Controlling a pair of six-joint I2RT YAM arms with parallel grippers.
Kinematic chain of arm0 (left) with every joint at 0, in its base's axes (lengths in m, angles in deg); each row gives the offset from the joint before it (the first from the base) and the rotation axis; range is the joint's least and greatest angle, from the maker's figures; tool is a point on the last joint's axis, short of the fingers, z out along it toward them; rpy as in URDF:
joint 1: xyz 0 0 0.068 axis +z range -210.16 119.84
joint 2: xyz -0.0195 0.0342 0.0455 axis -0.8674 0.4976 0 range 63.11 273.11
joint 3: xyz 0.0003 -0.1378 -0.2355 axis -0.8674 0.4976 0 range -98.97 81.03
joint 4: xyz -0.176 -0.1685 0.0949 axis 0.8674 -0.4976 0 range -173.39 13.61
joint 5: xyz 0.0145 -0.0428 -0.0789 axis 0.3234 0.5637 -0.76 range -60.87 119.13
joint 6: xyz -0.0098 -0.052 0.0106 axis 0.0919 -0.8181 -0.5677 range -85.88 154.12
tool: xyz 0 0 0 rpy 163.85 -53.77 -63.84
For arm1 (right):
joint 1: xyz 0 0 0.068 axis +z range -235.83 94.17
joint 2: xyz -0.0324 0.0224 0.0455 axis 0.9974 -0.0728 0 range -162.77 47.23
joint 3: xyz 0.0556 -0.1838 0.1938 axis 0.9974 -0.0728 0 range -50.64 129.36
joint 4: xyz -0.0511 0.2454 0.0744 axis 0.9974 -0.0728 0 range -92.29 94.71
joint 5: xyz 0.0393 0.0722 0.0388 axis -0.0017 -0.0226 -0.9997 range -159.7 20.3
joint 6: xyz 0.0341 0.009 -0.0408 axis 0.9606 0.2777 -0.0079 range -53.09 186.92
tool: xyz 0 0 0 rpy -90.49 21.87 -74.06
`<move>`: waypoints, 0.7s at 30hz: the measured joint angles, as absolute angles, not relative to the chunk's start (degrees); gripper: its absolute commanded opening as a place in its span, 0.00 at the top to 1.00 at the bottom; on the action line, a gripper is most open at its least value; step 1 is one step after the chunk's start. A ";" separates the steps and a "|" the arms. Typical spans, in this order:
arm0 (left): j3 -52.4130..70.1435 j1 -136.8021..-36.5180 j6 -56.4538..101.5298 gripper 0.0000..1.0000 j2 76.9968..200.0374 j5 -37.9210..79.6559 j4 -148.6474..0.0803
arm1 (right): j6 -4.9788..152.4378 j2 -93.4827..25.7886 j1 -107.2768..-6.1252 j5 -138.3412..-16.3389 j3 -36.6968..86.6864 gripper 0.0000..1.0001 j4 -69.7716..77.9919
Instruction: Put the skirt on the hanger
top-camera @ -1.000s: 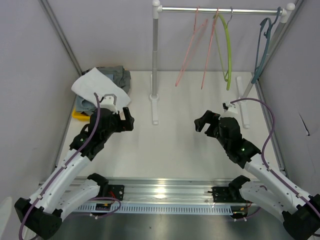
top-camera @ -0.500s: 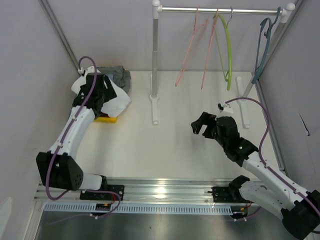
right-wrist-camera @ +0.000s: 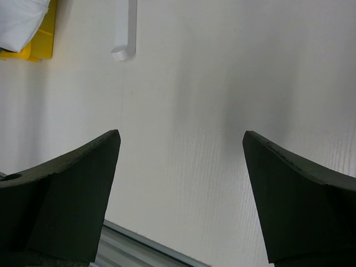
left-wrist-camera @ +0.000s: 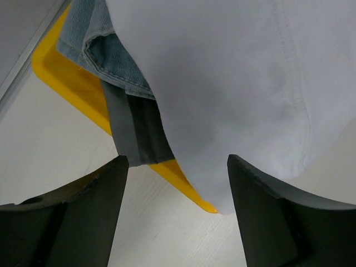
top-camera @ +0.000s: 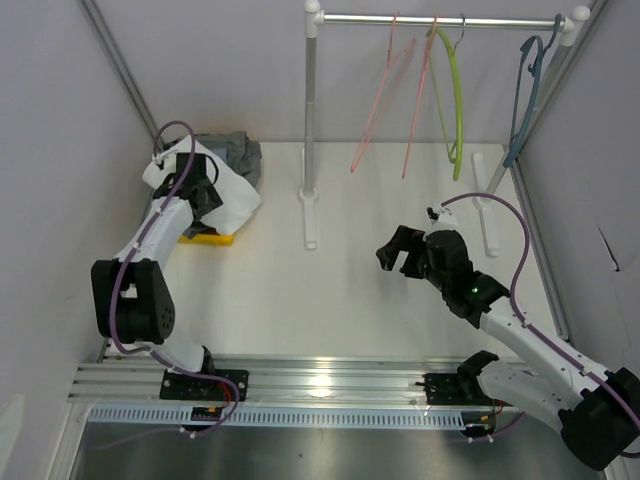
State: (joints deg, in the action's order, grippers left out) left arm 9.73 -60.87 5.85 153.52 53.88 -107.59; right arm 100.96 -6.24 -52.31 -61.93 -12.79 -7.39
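The white fabric skirt (top-camera: 238, 195) lies atop other clothes in a yellow plastic tray (top-camera: 210, 238) at the far-left corner of the bench (top-camera: 330, 290). The left fingers (top-camera: 205, 195) are spread wide just above it, gripping nothing. The right fingers (top-camera: 398, 246) are spread wide and empty over mid-bench.

Plain white garment (left-wrist-camera: 233, 83) over light-blue denim (left-wrist-camera: 83, 28) and grey cloth (left-wrist-camera: 136, 133), in a yellow tray (left-wrist-camera: 67, 78). Pink hangers (top-camera: 420, 100), lime-green hanger (top-camera: 459, 110), teal hanger (top-camera: 522, 105). White counter (top-camera: 350, 290).
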 measured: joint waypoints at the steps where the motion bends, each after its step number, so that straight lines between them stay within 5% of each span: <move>1: 9.73 -60.72 5.61 0.21 154.07 53.75 -107.19 | 100.98 -6.39 -52.31 -62.06 -12.79 0.03 -7.37; 8: 10.88 -60.61 4.16 0.26 158.77 51.02 -103.46 | 101.02 -7.42 -52.31 -62.69 -12.79 0.04 -7.17; 11: 11.30 -60.61 3.53 0.45 160.01 49.66 -101.82 | 101.04 -7.42 -52.31 -62.69 -12.79 0.05 -6.98; 16: 12.74 -60.61 2.68 0.99 159.58 47.30 -98.41 | 101.44 -7.40 -52.31 -62.69 -12.79 0.05 -6.98; 21: 12.83 -60.61 3.27 1.00 157.17 44.77 -97.91 | 101.48 -7.29 -52.31 -62.69 -12.82 0.06 -6.96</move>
